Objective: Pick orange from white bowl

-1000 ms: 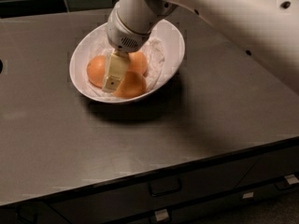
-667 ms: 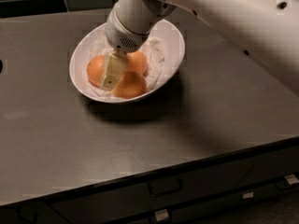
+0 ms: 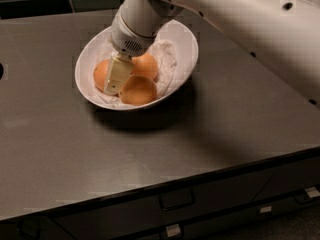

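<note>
Oranges, three alike, lie in the white bowl (image 3: 188,43) on crumpled white paper (image 3: 166,59): the left orange (image 3: 101,74), the rear orange (image 3: 147,65) and the front orange (image 3: 138,90). They are packed close, the front one touching the rear one.

The bowl stands on the dark grey bench (image 3: 200,149), towards its back and left of the middle. Bare bench lies open in front of the bowl and to its right and left. The front edge of the bench is well apart from the bowl, and drawers (image 3: 176,200) with handles sit below that edge.

The white arm (image 3: 235,14) comes in from the upper right and passes above the bowl's far rim, and its round wrist hangs over the rear of the bowl.

The gripper (image 3: 116,79) points down into the bowl, its pale tip set in the gap where the left orange meets the front orange and hiding the left orange's right side. The rear orange lies just to its right. The jaws are apart; whether they press on any fruit cannot be told.
</note>
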